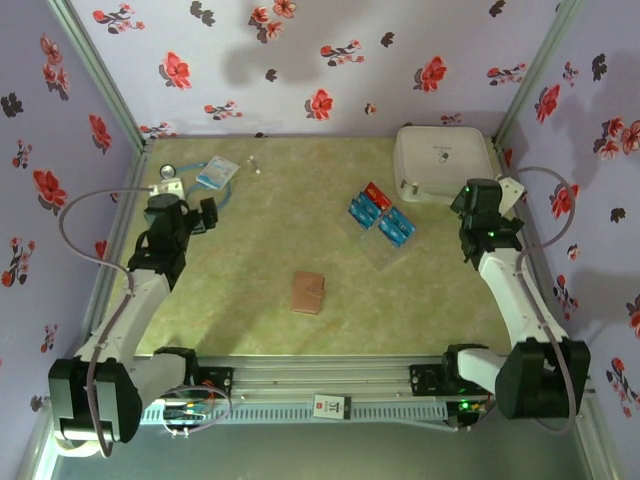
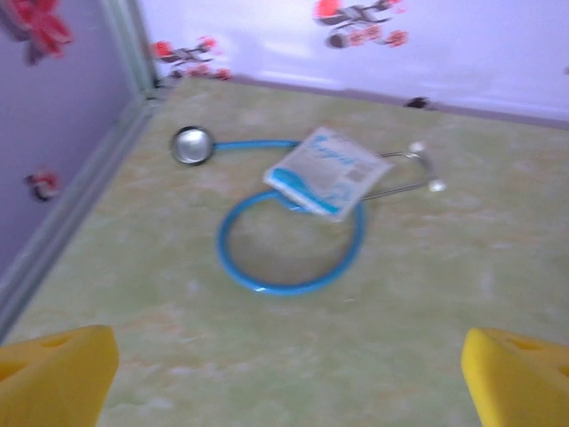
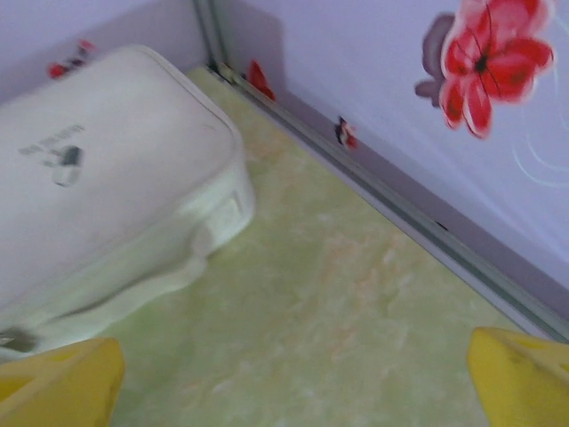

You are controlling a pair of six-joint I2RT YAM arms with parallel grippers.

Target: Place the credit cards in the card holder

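Red-and-teal flat credit cards [image 1: 381, 215]: left of right claw [image 1: 478, 203], the nearer one.
Left claw [image 1: 205, 215]: apart, empty, like the right.

Soft overhead light is falling evenly in the top view; grey shadows are lying on the back wall [image 1: 250, 62], and the cards [image 1: 397, 228] are looking soft. Both wrist views are blurring, the case [image 3: 98, 169] washing out.
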